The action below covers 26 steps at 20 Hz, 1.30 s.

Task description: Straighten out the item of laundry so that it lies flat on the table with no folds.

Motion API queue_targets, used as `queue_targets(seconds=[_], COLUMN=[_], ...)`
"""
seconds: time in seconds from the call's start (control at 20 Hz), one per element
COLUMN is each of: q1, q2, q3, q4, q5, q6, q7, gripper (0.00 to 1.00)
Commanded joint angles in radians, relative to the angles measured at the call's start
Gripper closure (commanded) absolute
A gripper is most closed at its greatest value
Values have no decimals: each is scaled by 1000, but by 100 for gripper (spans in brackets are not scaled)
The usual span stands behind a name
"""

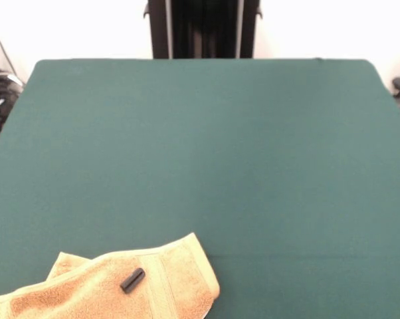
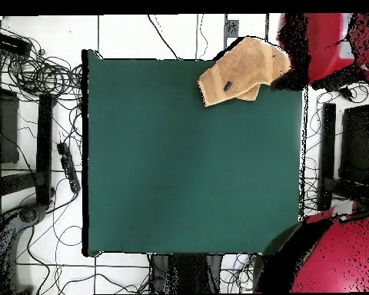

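The item of laundry [image 1: 87,289] is a golden-orange terry towel lying rumpled at the near left corner of the table [image 1: 206,153], with a ribbed band across it. A flap is folded back at its left side. In the overhead view the towel [image 2: 245,65] sits at the top right corner of the green table [image 2: 187,161] and reaches past the table's top edge. A small black cylinder [image 1: 132,280] rests on the towel, also seen from above [image 2: 227,86]. No gripper shows in either view.
Red arm parts show off the table at the overhead view's bottom right [image 2: 334,265] and top right [image 2: 326,42]. Cables and black equipment [image 2: 34,115] lie on the floor around the table.
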Motion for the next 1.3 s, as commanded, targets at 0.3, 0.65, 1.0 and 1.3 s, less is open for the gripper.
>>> queue_targets(seconds=[0.3, 0.65, 1.0, 1.3], q1=[81, 65, 48, 32], q2=[105, 96, 70, 98], q3=[92, 86, 121, 295], q4=[-107, -85, -103, -142], q5=[17, -35, -56, -320], q6=[3, -7, 22, 128], q7=[138, 60, 65, -76], gripper=[100, 100, 100, 100])
